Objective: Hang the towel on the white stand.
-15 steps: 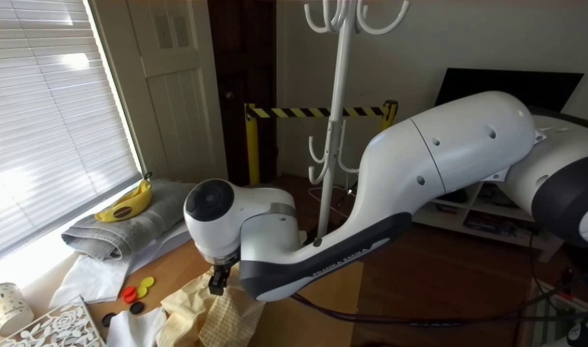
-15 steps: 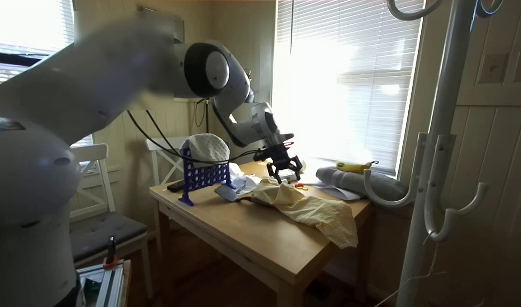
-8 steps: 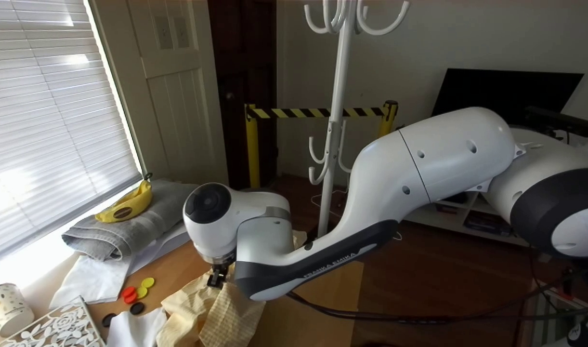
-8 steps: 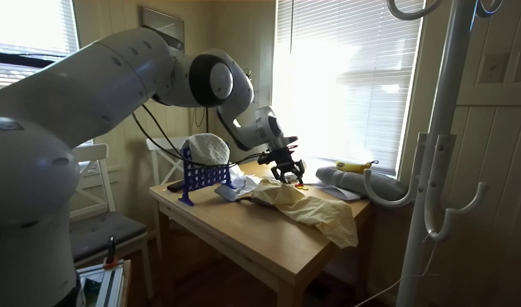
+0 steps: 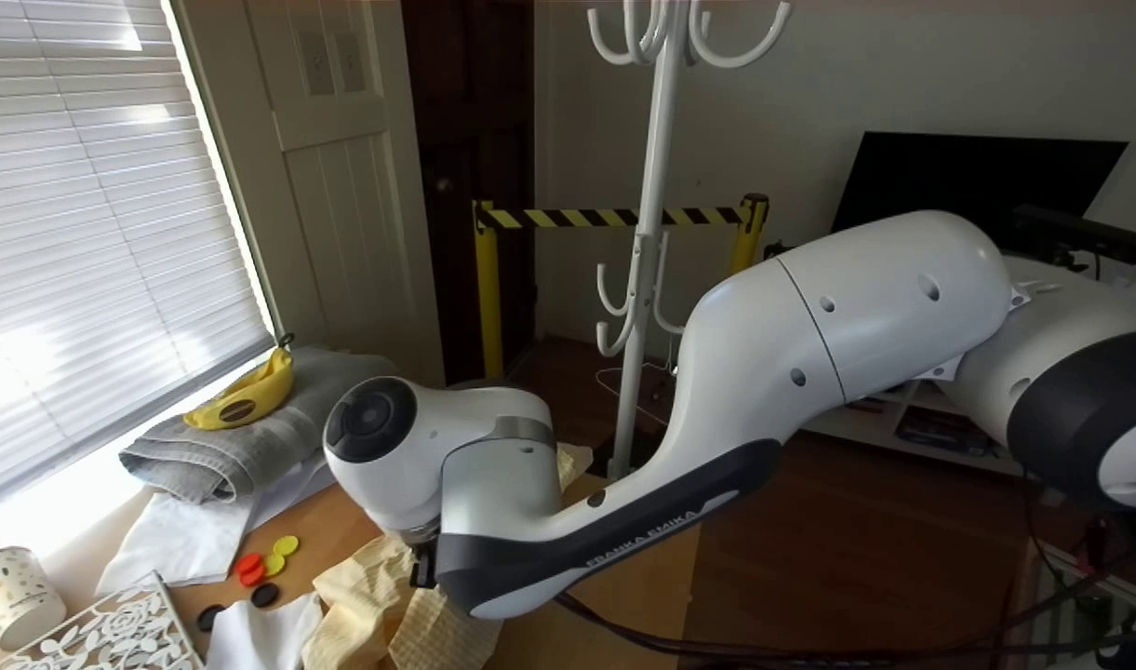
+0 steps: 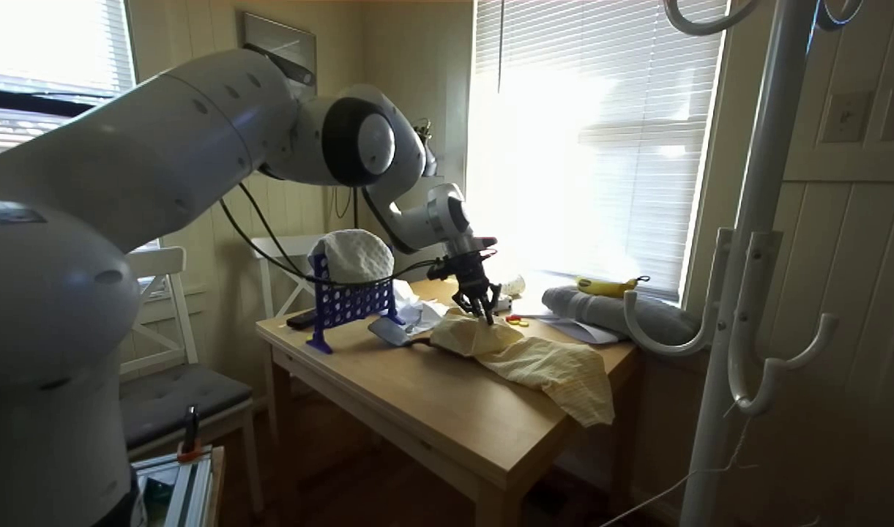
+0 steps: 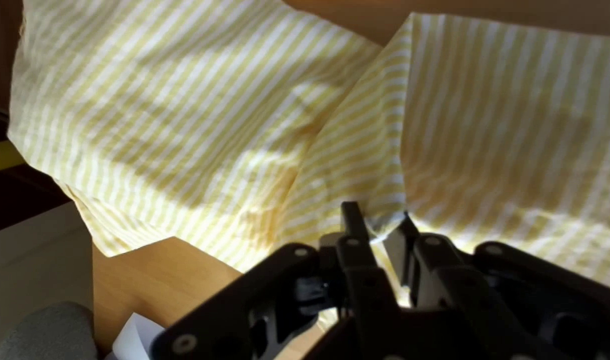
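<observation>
wooden table [image 6: 447, 399] — towel [image 6: 549, 366], long axis toward white stand [image 6: 760, 183]; that end overhanging

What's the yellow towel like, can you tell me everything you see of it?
The towel looks like thin, soft cloth, striped pale yellow and white in the wrist view. It lies rumpled on the table, with overlapping folds and a raised bunch, one end hanging past the table's edge. The gripper has its tips on either side of a fold; whether they pinch it, I can't tell.
</observation>
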Controlling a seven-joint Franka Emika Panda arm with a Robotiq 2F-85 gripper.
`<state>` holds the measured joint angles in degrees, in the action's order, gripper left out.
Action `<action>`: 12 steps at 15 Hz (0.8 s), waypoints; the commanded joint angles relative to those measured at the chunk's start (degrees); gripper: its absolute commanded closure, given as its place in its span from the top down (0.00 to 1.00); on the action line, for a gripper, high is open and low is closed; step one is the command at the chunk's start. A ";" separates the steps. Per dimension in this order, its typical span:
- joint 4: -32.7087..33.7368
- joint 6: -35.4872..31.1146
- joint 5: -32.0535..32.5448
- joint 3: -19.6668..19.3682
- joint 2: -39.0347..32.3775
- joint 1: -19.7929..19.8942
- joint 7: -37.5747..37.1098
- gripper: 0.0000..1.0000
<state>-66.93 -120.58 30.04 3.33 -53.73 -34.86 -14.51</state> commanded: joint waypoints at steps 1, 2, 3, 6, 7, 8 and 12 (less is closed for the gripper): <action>-0.06 6.35 -1.70 0.72 1.08 -0.87 -1.06 0.00; -0.02 7.38 -1.43 0.66 1.18 -1.19 -1.62 0.00; -0.26 7.88 -1.04 0.53 1.50 -1.47 -2.33 0.00; -3.41 7.68 1.83 -1.10 5.33 -3.22 -6.41 0.01; -5.56 6.94 4.30 -2.36 7.83 -4.57 -8.47 0.01; -7.45 5.93 6.67 -3.59 10.04 -5.86 -10.86 0.01; -15.89 6.90 14.76 -6.90 20.92 -11.30 -21.71 0.01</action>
<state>-72.39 -114.00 39.16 -0.77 -42.75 -42.08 -27.52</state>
